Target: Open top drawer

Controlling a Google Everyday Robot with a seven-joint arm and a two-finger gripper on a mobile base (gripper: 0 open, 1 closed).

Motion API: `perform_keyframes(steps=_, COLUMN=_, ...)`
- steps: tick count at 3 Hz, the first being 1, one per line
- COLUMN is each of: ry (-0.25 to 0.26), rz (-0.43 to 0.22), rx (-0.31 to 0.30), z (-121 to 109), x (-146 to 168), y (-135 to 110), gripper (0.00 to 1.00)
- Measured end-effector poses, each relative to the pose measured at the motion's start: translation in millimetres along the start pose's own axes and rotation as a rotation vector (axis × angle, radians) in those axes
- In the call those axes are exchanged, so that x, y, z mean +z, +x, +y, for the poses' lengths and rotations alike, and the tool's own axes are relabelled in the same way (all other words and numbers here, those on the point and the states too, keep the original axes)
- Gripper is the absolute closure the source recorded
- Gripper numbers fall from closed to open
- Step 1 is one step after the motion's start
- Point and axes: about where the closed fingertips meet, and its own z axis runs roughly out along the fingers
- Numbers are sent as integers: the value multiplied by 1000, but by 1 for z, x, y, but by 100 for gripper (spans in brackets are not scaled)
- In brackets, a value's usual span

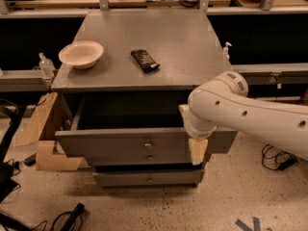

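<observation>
The top drawer [110, 143] stands pulled out from under the grey cabinet top [192, 57]. Its dark box is open to view and its small round knob [147, 145] sits at the centre of the flat grey front. My gripper [192, 136] is at the right part of that front, at its upper edge, on the end of the white arm [255, 117] that comes in from the right. A beige part of the gripper hangs down in front of the drawer front, right of the knob.
A white bowl [81, 54] and a dark snack bar [145, 60] lie on the cabinet top. Two narrower grey drawers [149, 178] are below, the lowest one slightly open. Cardboard [41, 129] leans at the cabinet's left. Cables [276, 160] lie on the floor to the right.
</observation>
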Motion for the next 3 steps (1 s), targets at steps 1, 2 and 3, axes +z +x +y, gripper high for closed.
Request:
perform_keyframes(steps=1, ry=-12, rz=-2, rx=2, z=3, x=6, y=0, gripper=0)
perform_keyframes(steps=2, ry=-11, rz=-1, rx=2, z=3, x=5, y=0, gripper=15)
perform_keyframes(steps=3, ry=-20, rz=-2, rx=5, z=8, x=7, y=1, gripper=38)
